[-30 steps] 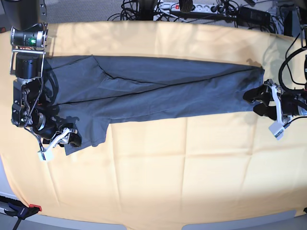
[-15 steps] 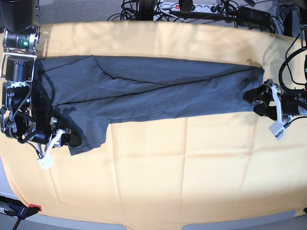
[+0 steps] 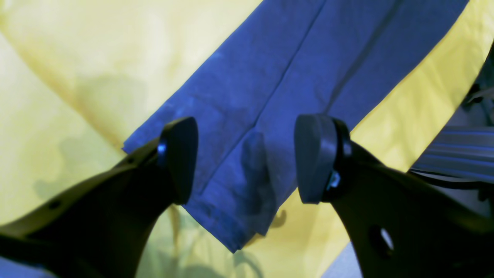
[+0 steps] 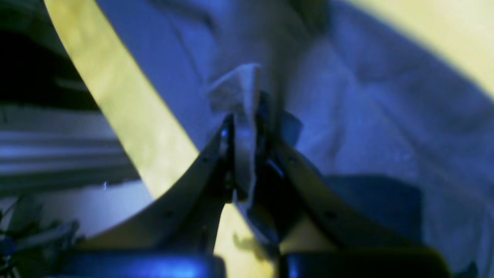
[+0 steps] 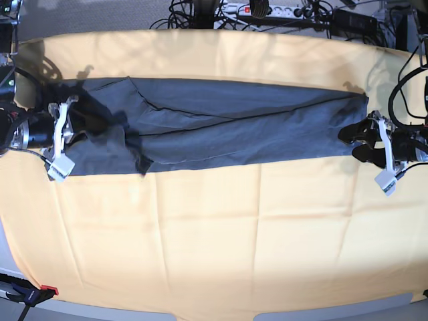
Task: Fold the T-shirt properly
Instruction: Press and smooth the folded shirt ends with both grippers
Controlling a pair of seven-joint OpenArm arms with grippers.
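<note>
Grey T-shirt (image 5: 221, 130) lies as a long band across the yellow-covered table (image 5: 221, 247), and the base and wrist views show the right hand (image 4: 247, 127) pinching its fabric, left hand (image 3: 247, 158) spread wide over the hem.

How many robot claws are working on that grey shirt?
2. The right gripper, at the base view's left, is pinched shut on the T-shirt. The left gripper hangs open over the shirt's other end.

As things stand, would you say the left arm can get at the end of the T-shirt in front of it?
Probably yes: the left gripper is open, its fingertips straddling the near end of the T-shirt, which lies flat on the yellow cloth with nothing between.
</note>
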